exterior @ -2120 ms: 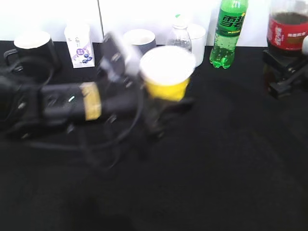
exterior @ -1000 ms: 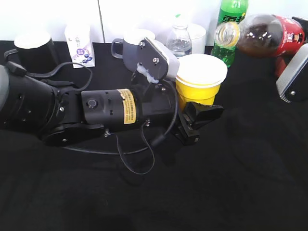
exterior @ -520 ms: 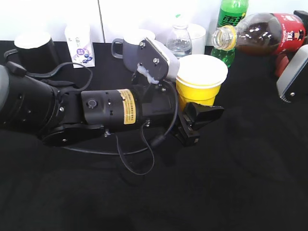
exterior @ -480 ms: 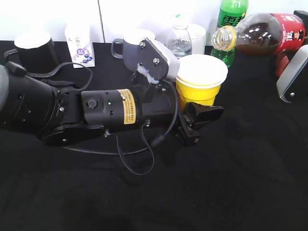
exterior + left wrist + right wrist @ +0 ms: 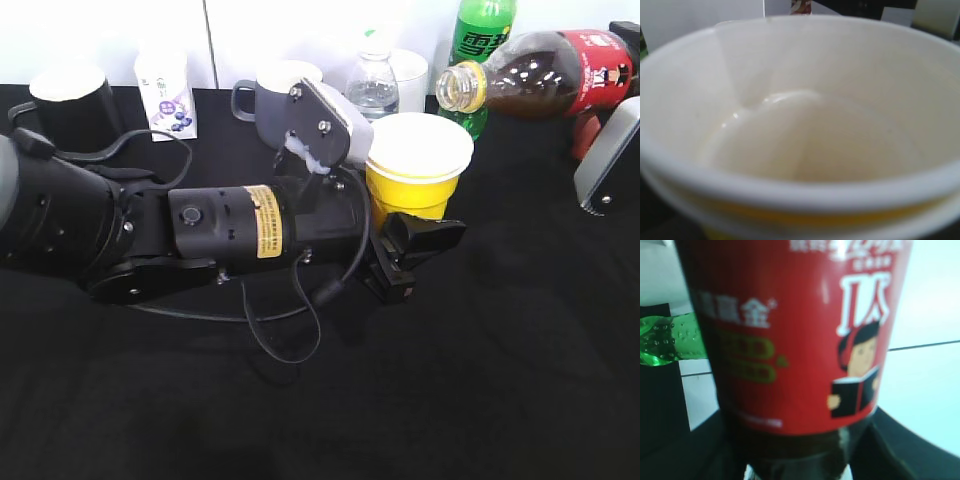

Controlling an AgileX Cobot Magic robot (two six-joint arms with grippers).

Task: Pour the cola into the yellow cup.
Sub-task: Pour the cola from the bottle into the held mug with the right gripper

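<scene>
left wrist view: filled by the yellow cup, white inside, dry, no drink in it. the exterior view cannot show the cup's bottom; it shows instead the cup upright, raised off the black desk, toward the far edge right of the middle.

right wrist view: the cola bottle, red label close up, dark drink below it, a bit of the green soda bottle behind. the right gripper's dark fingers show at the bottom, on both sides of the bottle; exterior view gives only a grey part at the right edge.

left arm lies low across the desk from the left edge, forearm near level, left gripper closed around the cup's lower part.

cola bottle: long axis near horizontal, at the far right corner, open mouth pointing left and slightly down, above and right of the cup rim, not over it. drink sits along the lower side, short of the mouth.

behind: green soda bottle, grey mug.
</scene>
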